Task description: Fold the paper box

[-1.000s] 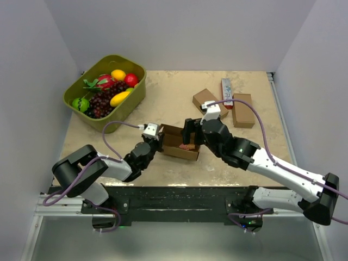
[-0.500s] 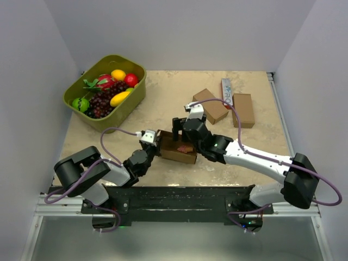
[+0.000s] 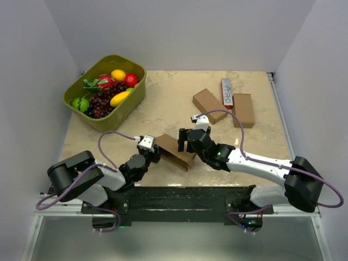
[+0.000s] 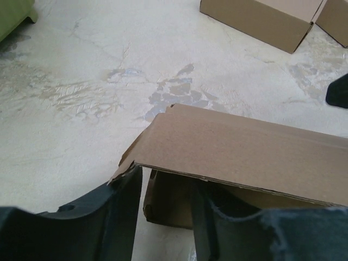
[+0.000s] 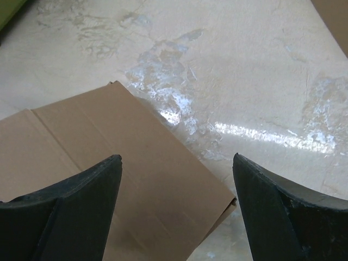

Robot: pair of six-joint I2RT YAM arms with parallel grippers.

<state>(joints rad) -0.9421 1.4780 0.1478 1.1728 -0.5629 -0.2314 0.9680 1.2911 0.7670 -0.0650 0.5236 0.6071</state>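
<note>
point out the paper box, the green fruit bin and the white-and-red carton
paper box [image 3: 174,151]: top view, lid panel
green fruit bin [image 3: 132,102]: top view, near outer wall
white-and-red carton [image 3: 227,92]: top view, top face

Paper box [image 3: 175,152] between left gripper [image 3: 156,154] and right gripper [image 3: 185,143], both close

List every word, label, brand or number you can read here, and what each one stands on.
Narrow white-and-red carton: dark lettering along its length, too small to read from the top view.
Paper box: plain brown cardboard, no print in any view.
Left brown box: no print visible.
Right brown box: no print visible.
Green bin: no label visible.
</note>
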